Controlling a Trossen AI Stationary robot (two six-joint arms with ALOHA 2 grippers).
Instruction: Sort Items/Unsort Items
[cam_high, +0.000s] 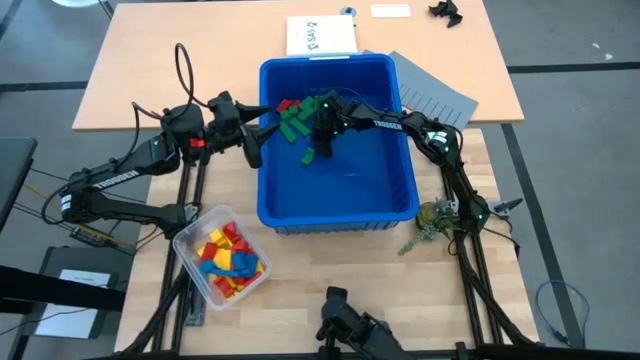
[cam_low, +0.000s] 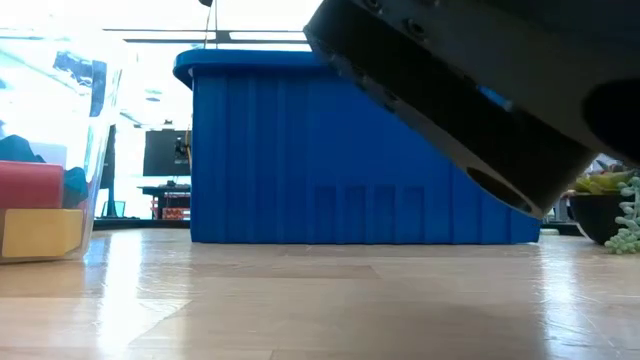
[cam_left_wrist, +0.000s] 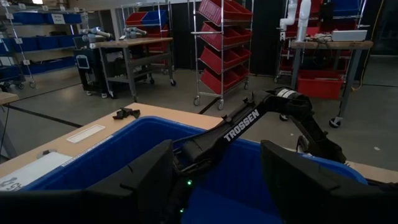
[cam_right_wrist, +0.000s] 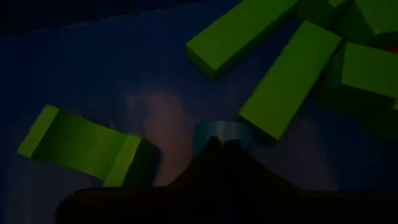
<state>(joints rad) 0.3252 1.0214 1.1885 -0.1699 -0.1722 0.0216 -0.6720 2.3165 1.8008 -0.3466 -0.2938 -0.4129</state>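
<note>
— Where is the right gripper (cam_high: 322, 148)?

— Down inside the blue bin (cam_high: 337, 215), near its far left corner, at the edge of a heap of green blocks (cam_high: 295, 118) with a red block (cam_high: 284, 103) among them. Its fingers are closed together. In the right wrist view their tips meet just short of a small pale blue patch on the bin floor; the view is dark there, but the fingers hold nothing.

— What lies around it?

— A green block with a hollowed top (cam_right_wrist: 87, 146) to one side, apart from the fingers, and a long green brick (cam_right_wrist: 291, 79) touching the blue patch's far edge.

— And the left gripper (cam_high: 255, 135)?

— It hovers at the bin's left wall, well above the rim, fingers (cam_left_wrist: 146, 180) partly open with nothing between them. Its wrist camera looks across the bin at the right arm (cam_left_wrist: 261, 118).

— The rest of the blocks?

— A clear tub (cam_high: 188, 244) sits on the table near the bin's near left corner, filled with red, yellow and blue blocks (cam_high: 228, 262). The low view shows a red and a yellow block (cam_low: 38, 232) through its wall.
</note>
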